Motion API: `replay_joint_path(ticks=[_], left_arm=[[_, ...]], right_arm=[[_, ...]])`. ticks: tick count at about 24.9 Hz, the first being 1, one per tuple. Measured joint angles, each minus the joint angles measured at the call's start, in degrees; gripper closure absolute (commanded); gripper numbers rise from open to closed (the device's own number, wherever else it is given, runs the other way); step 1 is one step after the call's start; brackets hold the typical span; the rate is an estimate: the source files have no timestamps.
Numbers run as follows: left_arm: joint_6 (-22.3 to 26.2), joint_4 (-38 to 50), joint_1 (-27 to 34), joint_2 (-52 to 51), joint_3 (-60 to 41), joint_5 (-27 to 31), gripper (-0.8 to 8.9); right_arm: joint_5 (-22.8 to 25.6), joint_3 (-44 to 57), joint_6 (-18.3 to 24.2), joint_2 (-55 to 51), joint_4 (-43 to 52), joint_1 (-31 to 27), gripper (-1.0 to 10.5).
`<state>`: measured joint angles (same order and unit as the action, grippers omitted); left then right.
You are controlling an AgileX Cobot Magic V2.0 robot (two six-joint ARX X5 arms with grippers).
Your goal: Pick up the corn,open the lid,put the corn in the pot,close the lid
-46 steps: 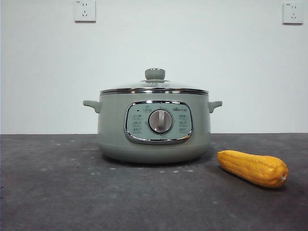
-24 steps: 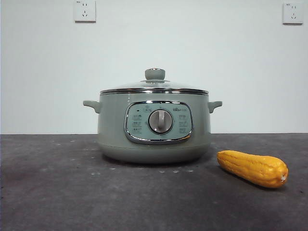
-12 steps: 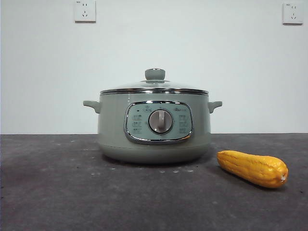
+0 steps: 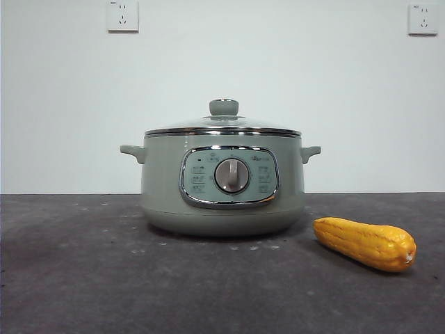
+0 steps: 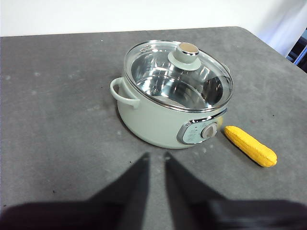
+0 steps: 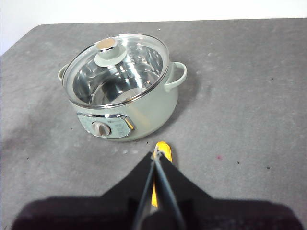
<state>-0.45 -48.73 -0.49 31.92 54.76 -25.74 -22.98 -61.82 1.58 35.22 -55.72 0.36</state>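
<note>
The sage-green pot (image 4: 160, 191) stands in the middle of the table with the glass lid (image 4: 222, 126) shut on it. Through the lid (image 5: 158, 72) the steel inside looks bare. The yellow-orange corn (image 4: 365, 243) lies flat on the table, to the right of the pot and a little nearer the front. Neither arm shows in the front view. My left gripper (image 5: 155, 155) hovers high, back from the pot (image 5: 148, 122), with a narrow gap between its jaws and nothing in them. My right gripper (image 6: 156, 155) hangs above the corn (image 6: 163, 149), jaws together, well off the table.
The dark grey table (image 4: 83, 278) runs back to a white wall with two sockets (image 4: 122, 15) (image 4: 423, 19). In the right wrist view the table's rounded corner (image 6: 29, 36) lies beyond the pot (image 6: 148, 112).
</note>
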Motion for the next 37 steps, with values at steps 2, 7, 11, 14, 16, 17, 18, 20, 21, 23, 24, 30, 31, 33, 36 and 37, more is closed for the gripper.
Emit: replay_joint_path(ticks=[2, 7, 11, 14, 16, 17, 18, 20, 21, 23, 24, 30, 31, 33, 36, 37], left_arm=[[0.0, 0.0, 0.0, 0.5, 0.5, 0.0, 3.10], [0.0, -0.1, -0.3, 1.6, 0.7, -1.0, 2.71], [0.0, -0.1, -0.4, 2.2, 0.7, -2.5, 2.71], [0.0, 0.0, -0.4, 2.5, 0.7, -2.5, 2.72], [0.2, 0.0, -0.4, 2.7, 0.7, -2.5, 2.72], [0.2, 0.0, -0.4, 2.8, 0.7, -2.5, 2.72], [0.2, 0.0, -0.4, 3.0, 0.7, -2.5, 2.72], [0.2, 0.0, -0.4, 3.5, 0.7, -2.5, 2.72], [0.2, 0.0, -0.4, 3.7, 0.7, -2.5, 2.72], [0.2, 0.0, -0.4, 4.2, 0.7, -2.5, 2.72], [0.2, 0.0, -0.4, 4.4, 0.7, -2.5, 2.72], [0.2, 0.8, -0.4, 5.5, 0.7, -2.5, 2.73], [0.2, 0.8, -0.4, 5.5, 0.7, -2.5, 2.73], [0.2, 0.8, -0.4, 5.5, 0.7, -2.5, 2.73], [0.2, 0.8, -0.4, 5.5, 0.7, -2.5, 2.73], [0.2, 0.8, -0.4, 5.5, 0.7, -2.5, 2.73]], right_arm=[[0.0, 0.0, 0.0, 0.0, 0.0, 0.0, 6.2], [0.0, 0.0, 0.0, 0.2, 0.0, 0.0, 3.1], [0.0, 0.0, 0.0, 0.8, -0.2, 0.0, 3.1], [-0.8, 0.0, 0.0, 2.1, -0.5, 0.0, 3.1], [-1.1, 0.0, -0.2, 3.0, -1.3, 0.0, 3.1], [-1.2, 0.0, 0.1, 3.4, -1.7, 0.0, 3.1], [-1.4, 0.0, 0.2, 3.8, -2.0, 0.0, 3.1], [-1.5, 0.0, 0.2, 4.7, -2.4, 0.0, 3.1], [-1.5, 0.0, 0.2, 5.1, -2.5, 0.0, 3.1], [-1.5, 0.0, 0.2, 5.8, -2.6, 0.0, 3.2], [-1.5, 0.0, 0.2, 6.2, -2.6, 0.0, 3.2], [-1.5, -0.2, 0.2, 14.4, -2.3, 3.0, 3.2], [-1.4, -0.3, 0.2, 17.3, -1.7, 4.3, 3.2], [0.2, -0.3, 0.2, 24.1, 0.1, 7.9, 3.2], [4.4, -0.3, 0.2, 33.5, 2.7, 13.0, 3.2], [5.8, -0.3, 0.3, 36.7, 3.5, 14.2, 3.2]])
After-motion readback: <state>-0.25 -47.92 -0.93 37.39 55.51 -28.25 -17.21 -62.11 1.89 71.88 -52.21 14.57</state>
